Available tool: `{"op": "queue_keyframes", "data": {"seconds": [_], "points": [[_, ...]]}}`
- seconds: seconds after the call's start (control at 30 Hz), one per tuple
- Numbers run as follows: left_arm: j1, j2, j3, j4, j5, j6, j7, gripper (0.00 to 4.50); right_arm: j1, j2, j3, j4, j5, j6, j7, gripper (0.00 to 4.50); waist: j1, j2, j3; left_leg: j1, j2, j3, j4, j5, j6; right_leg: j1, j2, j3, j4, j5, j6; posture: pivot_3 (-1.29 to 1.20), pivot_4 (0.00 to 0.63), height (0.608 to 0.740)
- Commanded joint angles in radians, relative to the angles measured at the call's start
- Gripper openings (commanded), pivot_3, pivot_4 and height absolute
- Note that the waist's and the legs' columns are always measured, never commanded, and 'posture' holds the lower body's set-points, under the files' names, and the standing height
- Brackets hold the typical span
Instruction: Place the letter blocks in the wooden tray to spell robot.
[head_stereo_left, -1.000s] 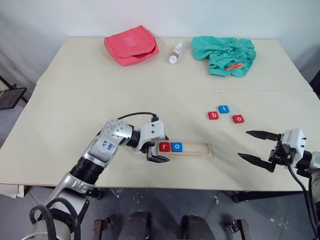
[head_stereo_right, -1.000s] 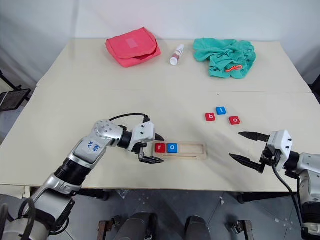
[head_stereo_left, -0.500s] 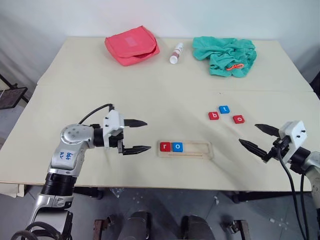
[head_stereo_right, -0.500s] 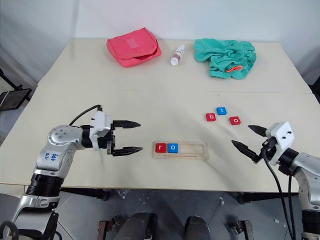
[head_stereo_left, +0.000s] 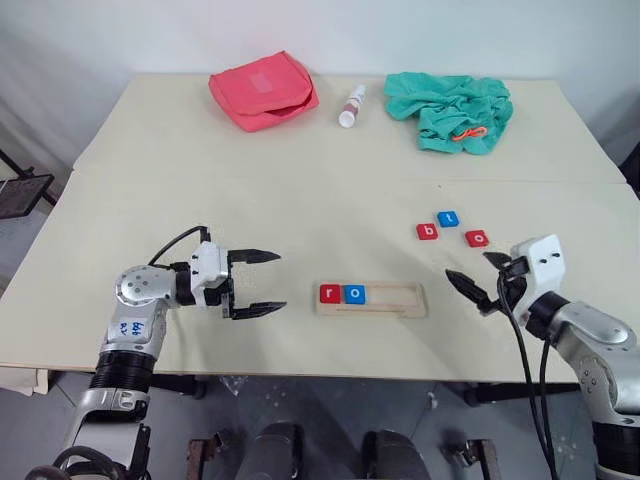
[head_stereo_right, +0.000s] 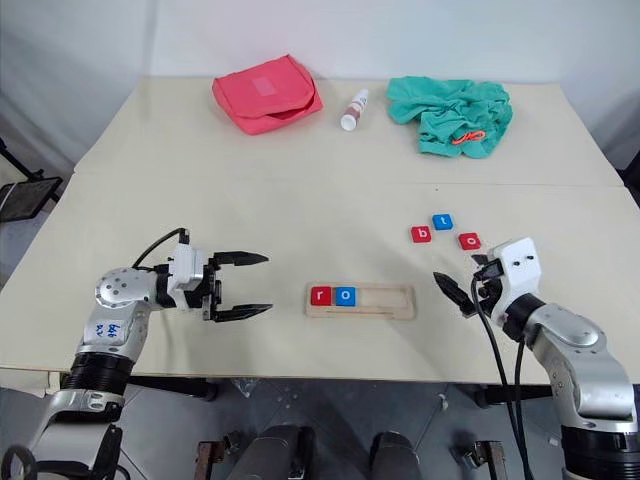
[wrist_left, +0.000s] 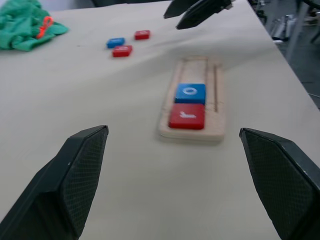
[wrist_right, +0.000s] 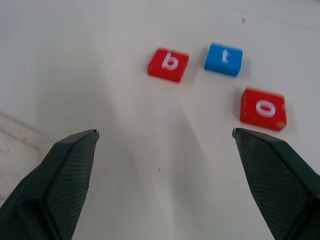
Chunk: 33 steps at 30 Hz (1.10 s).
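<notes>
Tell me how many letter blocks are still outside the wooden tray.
3: red b, blue t and red o lie together on the table beyond the wooden tray. None looks hidden.

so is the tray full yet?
No. The wooden tray holds only the red r and blue o; its remaining length is bare.

Light was bright, soft and even across the pale surface (head_stereo_left: 180, 190), no glare anywhere. Shadows were faint, just a thin smudge under the left tool (head_stereo_left: 252, 284). Head views stayed crisp. In the left wrist view the far tiles toward 11 o'clock were soft, and the near fingers (wrist_left: 75, 185) sharp.
</notes>
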<state>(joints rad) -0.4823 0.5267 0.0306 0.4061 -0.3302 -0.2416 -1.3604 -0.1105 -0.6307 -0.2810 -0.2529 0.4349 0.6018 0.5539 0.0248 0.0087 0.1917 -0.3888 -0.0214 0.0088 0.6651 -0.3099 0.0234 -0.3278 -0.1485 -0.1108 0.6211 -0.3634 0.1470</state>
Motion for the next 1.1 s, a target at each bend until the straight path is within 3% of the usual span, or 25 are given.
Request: {"op": "queue_keyframes", "data": {"seconds": [0.03,0.93,1.1], "points": [[-0.026,-0.005,0.007,0.035,-0.029,-0.055,-0.051,4.47,0.003,-0.012,-0.038,-0.074,0.027,0.02,-0.009,4.5,-0.001,0.0,0.0,0.0,0.0,0.0,0.0,0.0,0.0,0.0,0.0,0.0,0.0,0.0,0.0,0.0,0.15,0.74],[-0.084,-0.035,0.034,0.117,-0.073,-0.098,-0.076,4.47,0.012,0.004,-0.044,-0.111,0.032,0.023,-0.039,4.5,-0.002,0.0,0.0,0.0,0.0,0.0,0.0,0.0,0.0,0.0,0.0,0.0,0.001,0.0,0.0,0.0,0.15,0.74],[-0.091,-0.043,0.032,0.112,-0.073,-0.102,-0.071,4.47,-0.093,0.083,0.006,-0.082,0.035,0.097,-0.133,4.5,-0.004,0.0,0.0,0.0,0.0,0.0,0.0,0.0,0.0,-0.001,0.0,0.0,0.001,0.0,0.0,0.0,0.15,0.74]]}}
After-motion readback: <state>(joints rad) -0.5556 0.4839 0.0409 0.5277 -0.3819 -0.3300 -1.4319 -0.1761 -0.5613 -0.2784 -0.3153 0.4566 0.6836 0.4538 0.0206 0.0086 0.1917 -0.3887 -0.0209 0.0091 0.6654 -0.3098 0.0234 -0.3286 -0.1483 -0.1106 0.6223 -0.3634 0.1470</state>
